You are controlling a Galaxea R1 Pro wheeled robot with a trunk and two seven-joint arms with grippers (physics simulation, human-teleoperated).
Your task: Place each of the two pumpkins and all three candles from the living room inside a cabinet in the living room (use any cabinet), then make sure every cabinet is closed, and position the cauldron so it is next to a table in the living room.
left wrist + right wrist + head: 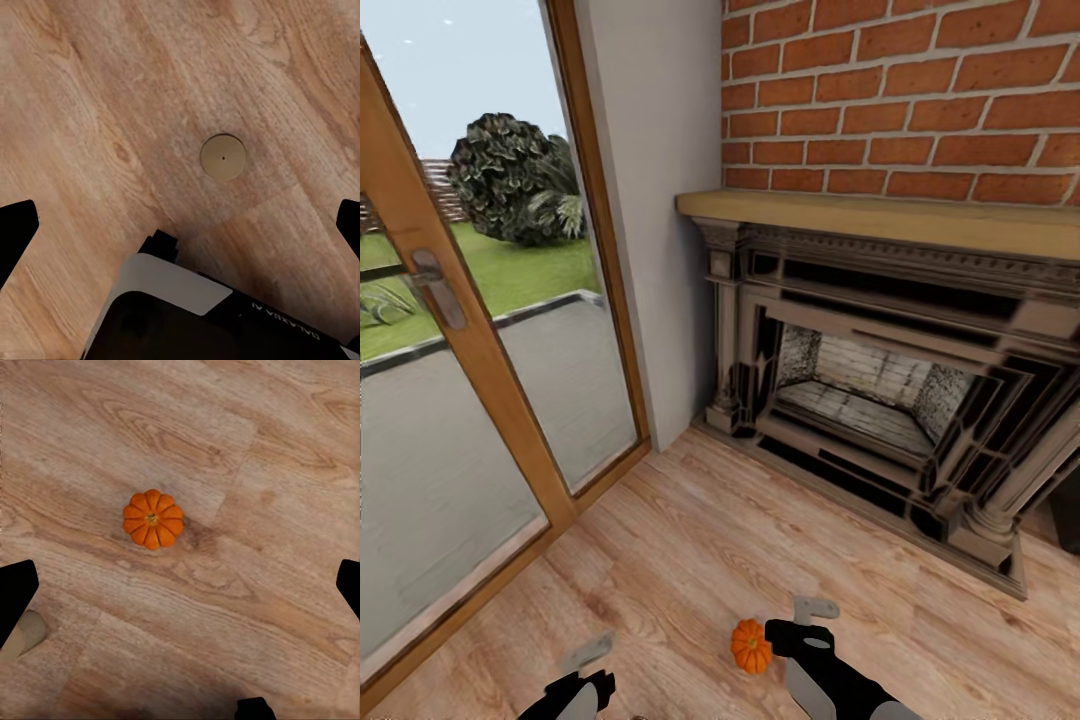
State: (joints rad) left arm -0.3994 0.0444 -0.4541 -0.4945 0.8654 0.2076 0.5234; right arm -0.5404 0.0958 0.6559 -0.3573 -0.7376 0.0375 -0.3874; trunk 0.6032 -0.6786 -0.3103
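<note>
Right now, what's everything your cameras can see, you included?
pumpkin: one, orange, on the wood floor beside the right gripper.
candle: one, tan, seen from above, standing on the floor under the left wrist camera.
fireplace: one, dark carved, against the brick wall.
mantel shelf: one, light wood, above the fireplace.
glass door: wood-framed, left, garden outside.
left gripper: open, above the candle.
right gripper: open, above the floor.
</note>
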